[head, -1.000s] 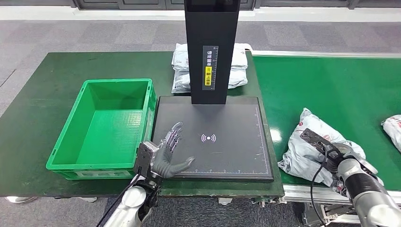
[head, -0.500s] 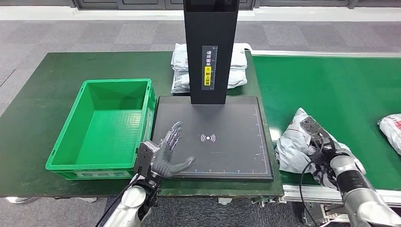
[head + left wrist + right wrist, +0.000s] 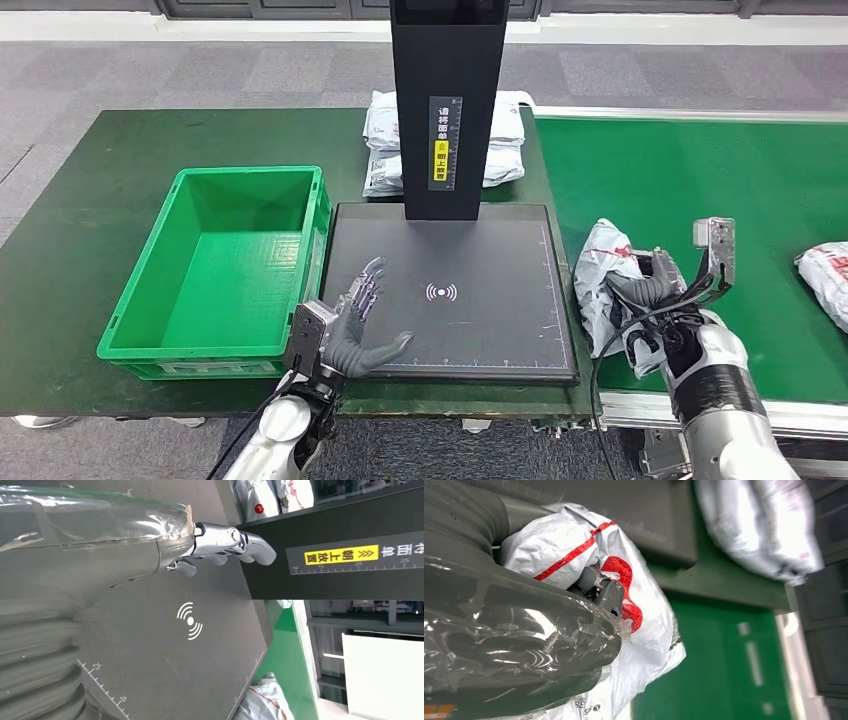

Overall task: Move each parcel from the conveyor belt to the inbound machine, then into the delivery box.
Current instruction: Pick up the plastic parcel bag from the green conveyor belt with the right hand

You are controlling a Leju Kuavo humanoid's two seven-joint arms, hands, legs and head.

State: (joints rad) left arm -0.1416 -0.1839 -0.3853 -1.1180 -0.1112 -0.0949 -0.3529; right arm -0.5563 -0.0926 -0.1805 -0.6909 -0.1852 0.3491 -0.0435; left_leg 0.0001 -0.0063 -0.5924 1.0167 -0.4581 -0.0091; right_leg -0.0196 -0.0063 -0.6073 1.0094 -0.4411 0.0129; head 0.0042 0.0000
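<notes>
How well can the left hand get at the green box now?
Probably yes. The left hand is open over the black plate, and the green box is right beside it, with nothing between them.

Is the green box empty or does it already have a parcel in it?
Empty. The head view shows the green box with its bare floor and no parcel inside.

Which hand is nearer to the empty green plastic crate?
Left. The left hand hovers open above the black scanner pad just beside the green plastic crate; the right hand grips a white crumpled parcel across the pad.
</notes>
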